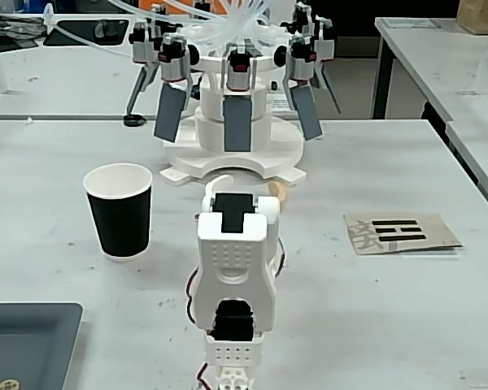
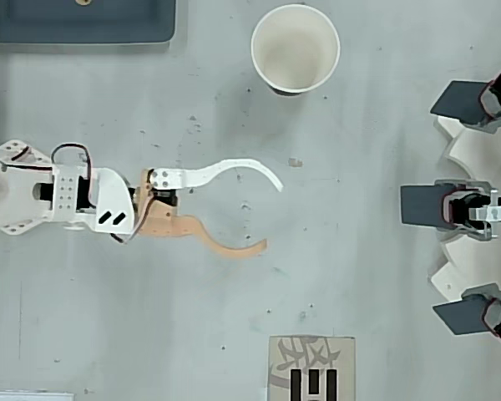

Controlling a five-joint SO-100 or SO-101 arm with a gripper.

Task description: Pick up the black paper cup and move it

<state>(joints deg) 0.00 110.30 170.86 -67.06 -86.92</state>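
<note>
Nearest in the fixed view, the white arm (image 1: 232,276) fills the lower centre, and a grey tray (image 1: 24,337) cuts the lower left corner. Overhead, the gripper (image 2: 272,214) sits mid-frame, partly open and holding nothing, one white finger (image 2: 234,167) and one tan finger (image 2: 221,242) curving rightward over bare table (image 2: 359,276). A printed card (image 2: 311,368) lies at the bottom edge. The black paper cup (image 1: 119,210) stands upright left of centre in the fixed view, mouth up, long axis vertical; overhead it sits at top centre (image 2: 296,48), well apart from the gripper with clear table between. Farthest back, a white machine with grey paddles (image 1: 237,122) lines the table's far side
</note>
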